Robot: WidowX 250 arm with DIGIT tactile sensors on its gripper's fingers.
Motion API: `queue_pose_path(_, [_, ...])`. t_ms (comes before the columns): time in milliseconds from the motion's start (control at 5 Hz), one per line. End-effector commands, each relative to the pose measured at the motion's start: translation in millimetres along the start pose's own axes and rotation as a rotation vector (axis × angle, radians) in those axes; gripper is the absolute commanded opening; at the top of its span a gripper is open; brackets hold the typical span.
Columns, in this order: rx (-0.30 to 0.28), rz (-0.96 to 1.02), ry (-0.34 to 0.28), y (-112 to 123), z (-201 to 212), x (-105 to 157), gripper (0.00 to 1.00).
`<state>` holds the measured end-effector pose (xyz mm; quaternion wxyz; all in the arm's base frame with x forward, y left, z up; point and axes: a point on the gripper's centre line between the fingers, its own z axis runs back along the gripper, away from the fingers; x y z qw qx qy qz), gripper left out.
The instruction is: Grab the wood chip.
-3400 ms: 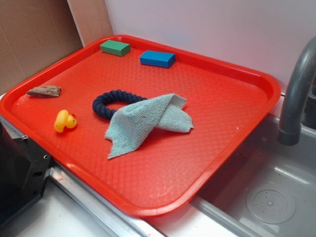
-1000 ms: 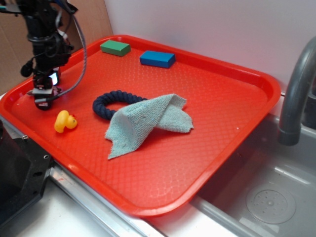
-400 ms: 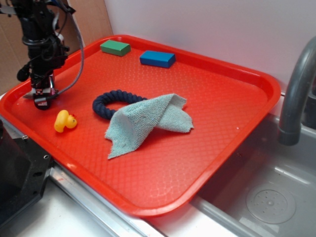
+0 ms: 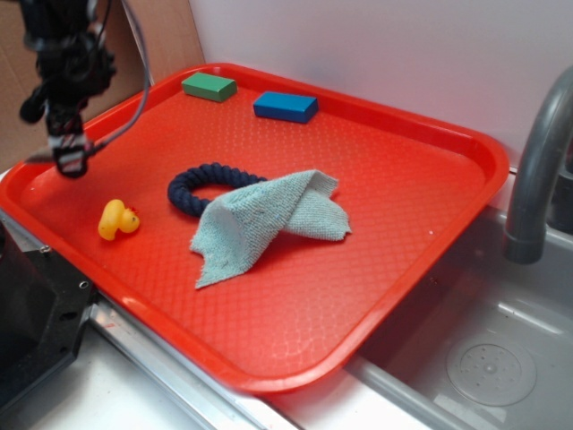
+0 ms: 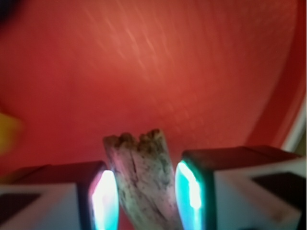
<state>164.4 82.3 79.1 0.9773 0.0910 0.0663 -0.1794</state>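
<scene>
My gripper (image 4: 70, 163) hangs over the left end of the red tray (image 4: 421, 224), a little above its floor. It is shut on the wood chip (image 4: 40, 154), a thin brown-grey sliver whose ends stick out on both sides of the fingers. In the wrist view the rough chip (image 5: 141, 167) sits between the two pads of my gripper (image 5: 146, 191), its jagged end pointing away, with the tray floor (image 5: 158, 62) blurred below. The part of the chip inside the jaws is hidden in the exterior view.
A yellow rubber duck (image 4: 117, 219) lies just right of and nearer than the gripper. A navy rope ring (image 4: 201, 186) and a grey-green cloth (image 4: 269, 219) lie mid-tray. Green (image 4: 209, 86) and blue (image 4: 285, 107) blocks sit at the far rim. A sink and grey faucet (image 4: 537, 170) are at right.
The arm came down onto the chip at the tray's left end and closed on it. Since 0.4 s ago the gripper has risen, lifting the chip off the tray.
</scene>
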Motion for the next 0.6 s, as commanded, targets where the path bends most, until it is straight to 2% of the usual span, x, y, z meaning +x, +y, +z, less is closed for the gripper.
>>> queue_pose_path(0, [-0.035, 0.357, -0.048, -17, 94, 23, 0.0])
queue_pose_path(200, [-0.138, 0.433, -0.113, -15, 114, 15, 0.0])
queue_pose_path(400, [-0.16, 0.473, -0.144, -9, 122, 5, 0.0])
